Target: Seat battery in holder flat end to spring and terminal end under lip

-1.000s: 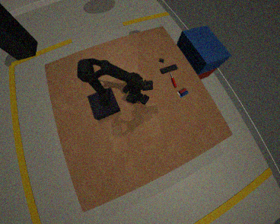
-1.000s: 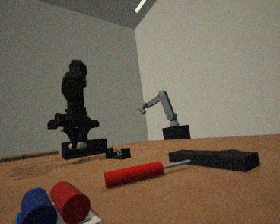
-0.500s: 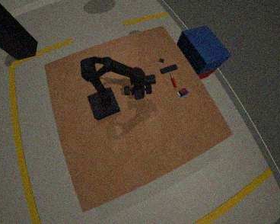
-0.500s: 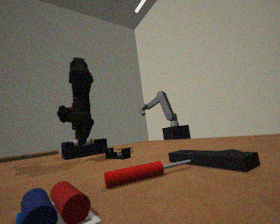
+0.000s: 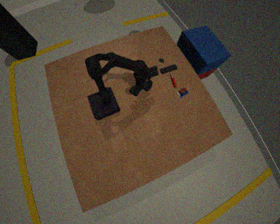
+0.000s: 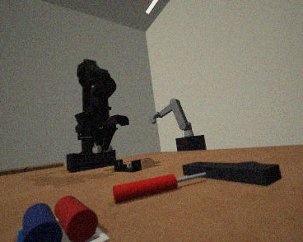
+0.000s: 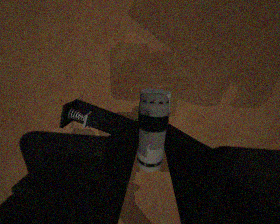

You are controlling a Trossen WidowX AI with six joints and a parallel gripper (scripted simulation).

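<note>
My gripper (image 5: 141,88) (image 6: 97,147) (image 7: 151,127) is shut on the grey battery with a black band. The battery (image 6: 97,149) (image 7: 153,108) shows between the fingertips, its long axis up and down in the wrist view; I cannot tell its terminal end surely. The black holder (image 6: 128,168) (image 7: 102,119) lies on the table, to the right of the gripper in the exterior view. In the wrist view its coiled spring (image 7: 78,116) shows at its left end, and the fingers hide the rest. The battery is not lying in the holder. The holder is not discernible in the top view.
A red screwdriver (image 5: 173,81) (image 6: 144,188), a black bar (image 5: 168,68) (image 6: 233,172) and a red cylinder (image 6: 76,218) beside a blue cylinder (image 6: 41,224) lie away from the arm. A small dark object (image 5: 161,60) lies past the bar. A blue box (image 5: 208,43) stands beyond the wooden surface (image 5: 151,152).
</note>
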